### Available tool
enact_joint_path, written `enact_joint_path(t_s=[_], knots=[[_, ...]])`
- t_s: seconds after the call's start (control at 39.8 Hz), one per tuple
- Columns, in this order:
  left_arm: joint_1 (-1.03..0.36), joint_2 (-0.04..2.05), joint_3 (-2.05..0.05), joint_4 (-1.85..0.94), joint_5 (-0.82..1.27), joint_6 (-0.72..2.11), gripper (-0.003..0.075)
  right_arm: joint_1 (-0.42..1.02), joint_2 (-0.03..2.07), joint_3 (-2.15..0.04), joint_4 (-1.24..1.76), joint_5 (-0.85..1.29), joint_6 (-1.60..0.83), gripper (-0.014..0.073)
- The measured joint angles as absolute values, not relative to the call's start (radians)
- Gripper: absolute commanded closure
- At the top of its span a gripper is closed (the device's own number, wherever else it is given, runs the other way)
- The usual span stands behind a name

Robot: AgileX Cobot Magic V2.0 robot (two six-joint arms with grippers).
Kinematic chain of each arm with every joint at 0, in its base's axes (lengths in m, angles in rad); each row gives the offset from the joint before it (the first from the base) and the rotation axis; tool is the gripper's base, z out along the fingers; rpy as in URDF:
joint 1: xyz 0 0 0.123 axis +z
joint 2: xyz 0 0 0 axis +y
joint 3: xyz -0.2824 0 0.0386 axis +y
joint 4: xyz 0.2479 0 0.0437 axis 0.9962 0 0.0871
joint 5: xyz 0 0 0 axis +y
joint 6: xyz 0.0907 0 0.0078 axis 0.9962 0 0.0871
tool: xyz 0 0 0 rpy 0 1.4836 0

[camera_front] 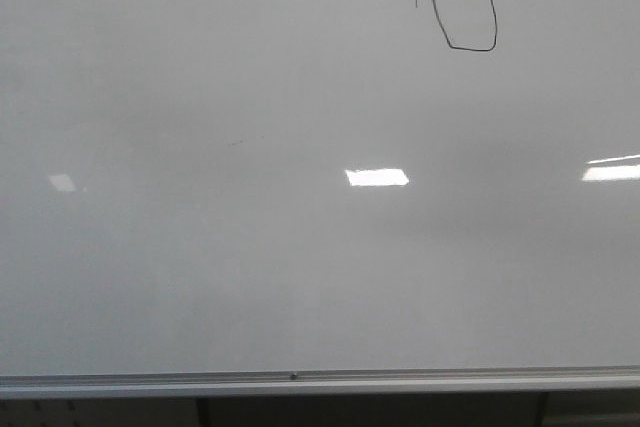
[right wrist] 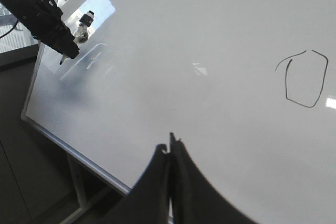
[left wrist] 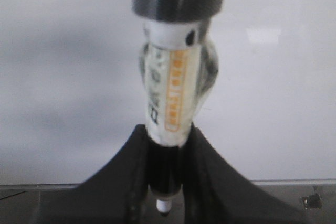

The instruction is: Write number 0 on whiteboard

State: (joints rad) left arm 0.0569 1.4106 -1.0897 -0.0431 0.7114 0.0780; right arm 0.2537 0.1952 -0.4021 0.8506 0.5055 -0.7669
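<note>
Whiteboard fills nearly the whole front view; silver bottom rail along its lower edge. The number 0 sits high on the board, right of centre: thin black angular oval, with a short stray curved stroke at its upper left. A few bright light reflections lie across the middle band of the board, well below the 0.

My left fingers are clamped on a marker: white barrel with an orange label strip, pinched between the two dark pads. One end of the marker, white-tipped, shows low between the fingers; the other end is sheathed in dark material. Board surface behind it, rail visible near the fingers. From the right wrist view, my left arm hangs near the board's far corner, well apart from the 0.

My right fingers are pressed together, tips touching, nothing between them. They point at bare board, the 0 off to one side.
</note>
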Motion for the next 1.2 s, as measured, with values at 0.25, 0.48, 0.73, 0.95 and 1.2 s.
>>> enact_joint_path(t_s=[0.25,0.48,0.73,0.95,1.2], knots=[[0.145,1.53,-1.148,-0.04,0.635,0.076,0.0739,0.254,0.195,-0.402,0.852,0.505,-0.767,0.0662],[0.133,1.597,-1.176,-0.048,0.525,0.076,0.0739,0.254,0.195,-0.402,0.852,0.505,-0.767,0.0662],[0.131,1.664,-1.227,-0.067,0.553,0.076,0.0738,0.254,0.195,-0.402,0.852,0.503,-0.767,0.0662],[0.131,1.681,-1.25,-0.069,0.585,0.076,0.0579,0.254,0.195,-0.402,0.852,0.503,-0.768,0.0662],[0.131,1.695,-1.25,-0.061,0.619,0.076,0.0165,0.254,0.195,-0.402,0.852,0.5,-0.768,0.0662]])
